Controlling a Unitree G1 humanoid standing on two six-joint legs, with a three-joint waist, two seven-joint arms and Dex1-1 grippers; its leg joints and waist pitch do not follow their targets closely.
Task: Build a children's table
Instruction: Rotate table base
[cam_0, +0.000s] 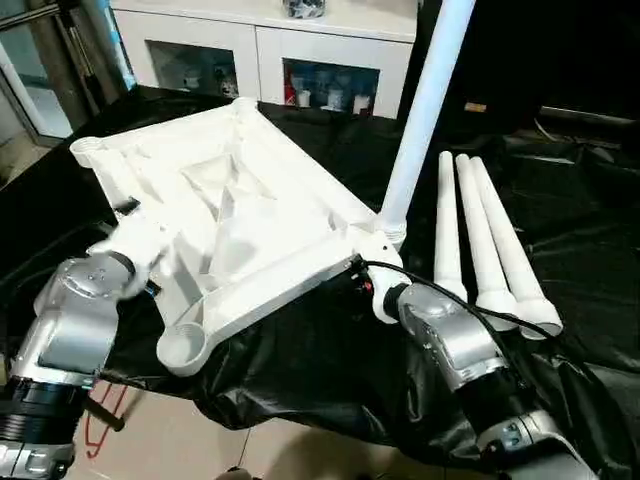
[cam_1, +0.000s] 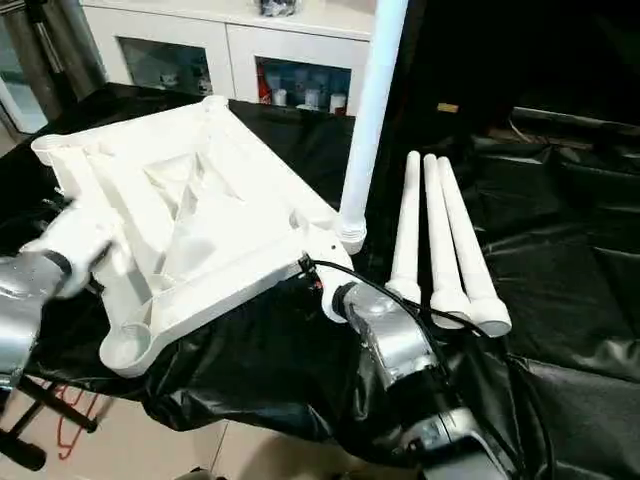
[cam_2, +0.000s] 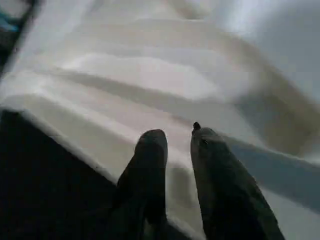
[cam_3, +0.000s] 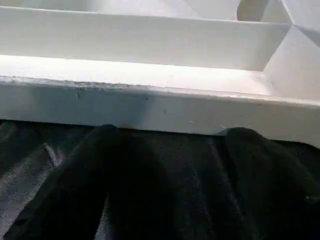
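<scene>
White plastic tabletop lies ribs-up on the black sheet, one leg standing in its 3 o'clock corner.
My left pincer, fingers slightly parted, holds nothing at the 9 o'clock edge; my right pincer gapes wide, empty, before the near rim. A careless nudge could topple that leg. Three spare legs lie farther toward 3 o'clock. Its seating is hidden from me.

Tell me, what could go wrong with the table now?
The tabletop lies upside down with one near corner socket past the black-covered surface's edge, so a push might tip it off. The one fitted leg stands tall and could wobble loose. The three spare legs are round and might roll.
</scene>
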